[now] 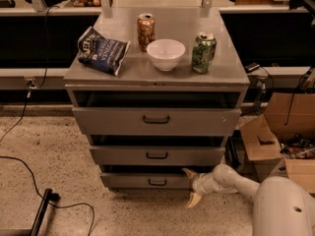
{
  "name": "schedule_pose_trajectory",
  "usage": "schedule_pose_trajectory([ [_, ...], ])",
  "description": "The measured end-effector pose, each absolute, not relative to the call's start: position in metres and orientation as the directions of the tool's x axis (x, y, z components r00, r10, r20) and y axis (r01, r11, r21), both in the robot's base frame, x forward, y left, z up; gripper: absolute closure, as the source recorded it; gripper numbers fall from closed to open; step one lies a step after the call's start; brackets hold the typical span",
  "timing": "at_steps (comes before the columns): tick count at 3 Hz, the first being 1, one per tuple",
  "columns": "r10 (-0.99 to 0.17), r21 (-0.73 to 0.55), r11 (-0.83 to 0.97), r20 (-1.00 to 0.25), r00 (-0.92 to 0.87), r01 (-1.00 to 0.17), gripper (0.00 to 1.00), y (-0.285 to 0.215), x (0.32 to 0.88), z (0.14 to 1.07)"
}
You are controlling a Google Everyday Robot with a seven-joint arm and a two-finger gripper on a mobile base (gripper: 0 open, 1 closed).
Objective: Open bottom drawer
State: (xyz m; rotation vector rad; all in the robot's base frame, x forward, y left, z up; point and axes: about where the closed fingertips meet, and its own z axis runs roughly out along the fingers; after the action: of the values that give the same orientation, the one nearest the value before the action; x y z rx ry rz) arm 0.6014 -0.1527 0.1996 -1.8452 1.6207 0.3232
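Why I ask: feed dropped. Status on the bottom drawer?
Tool open, low by right end of bottom drawer. Handle not gripped. Cardboard box right of arm, not blocking.

arm: we reach leftward from the lower right, forearm nearly level | tool: low in view, right of centre, pointing left | fingers: we hold both spread wide, one above, one below
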Motion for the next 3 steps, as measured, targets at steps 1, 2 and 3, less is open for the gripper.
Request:
schedule_pose_trajectory([
  [1, -0.806, -0.318, -0.005, -0.56, 0.192, -0.948, 0.0, -0.161, 0.621, 0.188],
  [2, -0.823, -0.323, 0.005, -0.539, 0.179, -0.946, 0.0, -0.171, 0.637, 0.178],
  [3, -0.833, -0.317, 0.016, -0.528, 0.162, -0.948, 0.19, -0.181, 0.641, 0.172],
])
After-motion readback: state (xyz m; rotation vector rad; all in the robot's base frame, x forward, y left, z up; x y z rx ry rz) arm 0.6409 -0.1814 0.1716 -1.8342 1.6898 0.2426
